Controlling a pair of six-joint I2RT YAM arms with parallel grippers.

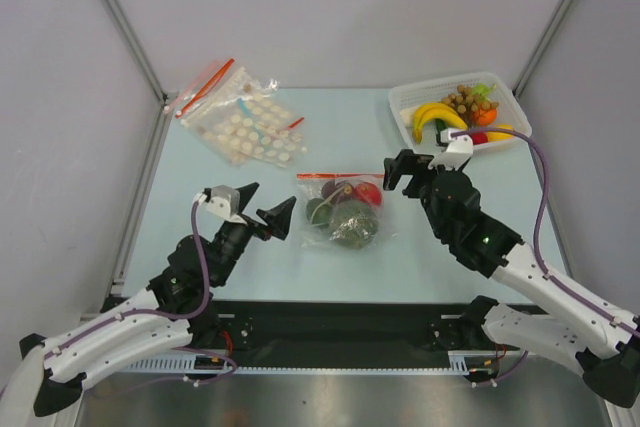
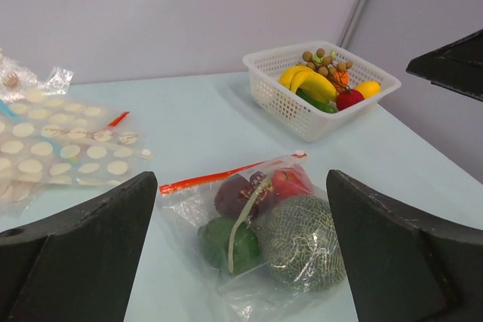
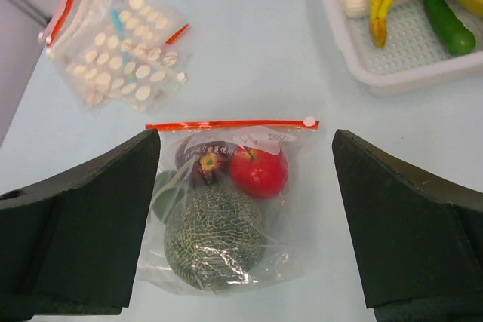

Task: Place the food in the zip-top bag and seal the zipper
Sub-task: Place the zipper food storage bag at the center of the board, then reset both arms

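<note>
1. Left gripper (image 1: 268,205) stands wide open just left of the zip-top bag (image 1: 342,209), holding nothing.
2. Right gripper (image 1: 404,171) gapes equally wide to the bag's right, also empty.
3. The bag lies flat on the table (image 1: 350,127) between them, containing a grey-green ball (image 3: 215,235), red fruit (image 3: 258,171), dark red piece (image 3: 200,164) and dark green ball (image 2: 226,243).
4. The zipper (image 3: 230,124) runs straight and looks shut, though the seal is hard to confirm.
</note>
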